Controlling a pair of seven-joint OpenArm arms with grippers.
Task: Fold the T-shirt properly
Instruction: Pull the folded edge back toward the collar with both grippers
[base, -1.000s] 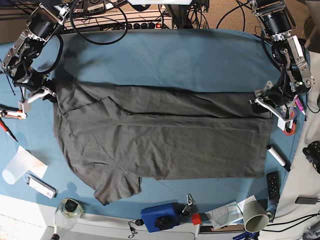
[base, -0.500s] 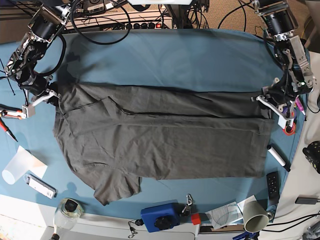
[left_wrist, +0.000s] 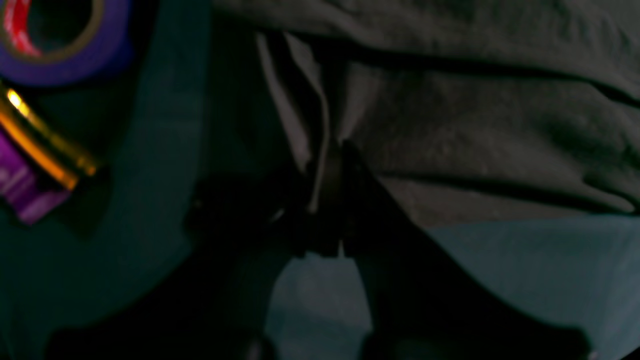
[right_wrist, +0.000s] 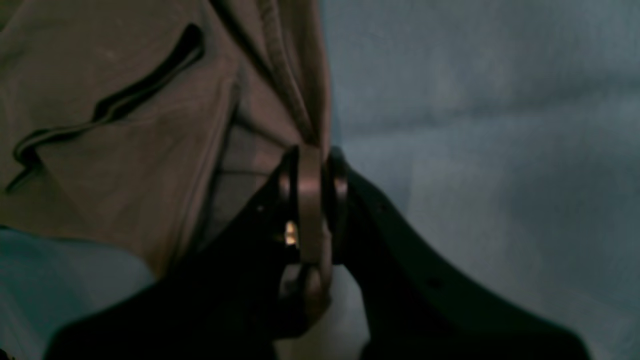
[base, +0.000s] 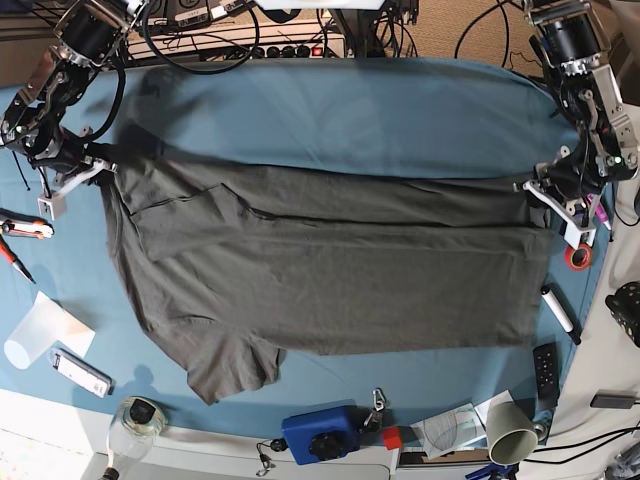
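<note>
The dark grey T-shirt (base: 330, 270) lies spread sideways across the blue table cloth (base: 350, 110), with one sleeve at the front left. My right gripper (base: 95, 168), at the base view's left, is shut on the shirt's far left corner. In the right wrist view the fingers (right_wrist: 340, 190) pinch a bunched fold of the shirt (right_wrist: 125, 150). My left gripper (base: 540, 193), at the base view's right, is shut on the far right corner. In the left wrist view the gripper (left_wrist: 330, 160) clamps a fold of the shirt (left_wrist: 475, 115).
A red tape roll (base: 578, 257), a marker (base: 556, 310) and a remote (base: 546, 372) lie by the right edge. A blue box (base: 322, 432), a paper cup (base: 510, 430) and a jar (base: 135, 420) stand at the front. A white cup (base: 35, 335) and pliers (base: 20, 228) lie at the left.
Both grippers have moved outward and toward the back of the table, holding the shirt's far corners. The far edge is pulled straighter and the shirt lies flatter.
</note>
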